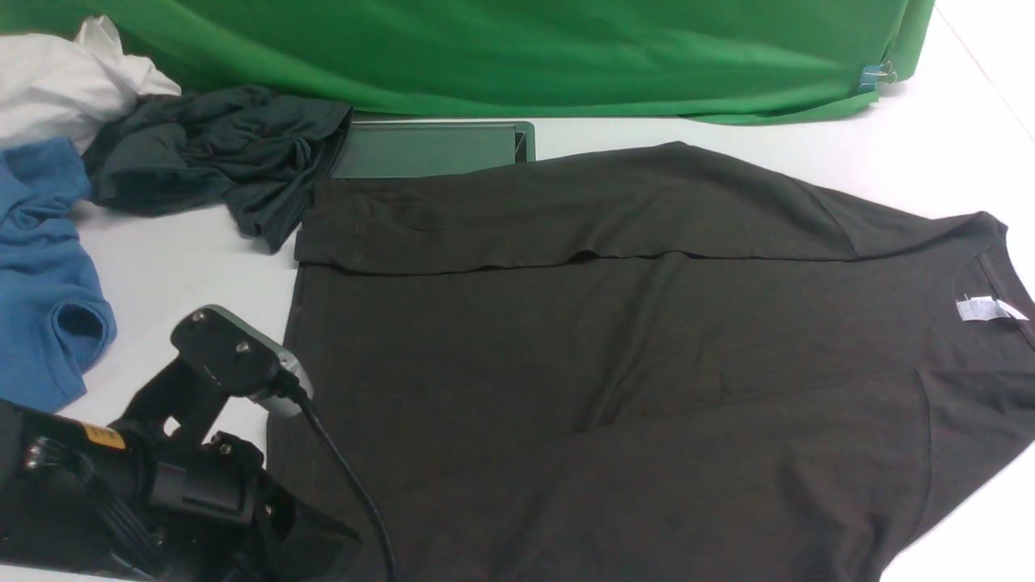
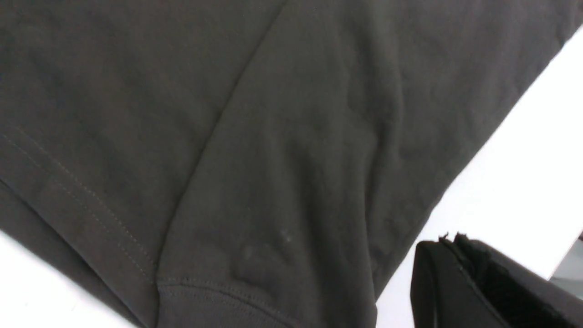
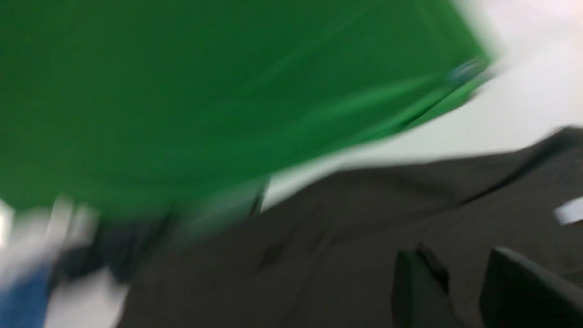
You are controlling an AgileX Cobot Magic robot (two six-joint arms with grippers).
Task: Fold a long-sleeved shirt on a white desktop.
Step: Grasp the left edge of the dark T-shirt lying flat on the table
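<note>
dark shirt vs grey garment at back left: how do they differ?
The shirt lies spread flat with a sleeve folded across it; the grey garment is crumpled in a heap. The shirt is far larger than the grey garment. The shirt is brownish-black, the grey garment slate. Both are soft cloth lying on the desktop.

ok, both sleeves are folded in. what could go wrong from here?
1. The grey garment lies against the far left corner of the long-sleeved shirt; a fold there may drag it along.
2. The left arm's cable hangs over the hem end and might snag cloth.
3. The right wrist view is smeared, so the open right tool could miss an edge.
</note>
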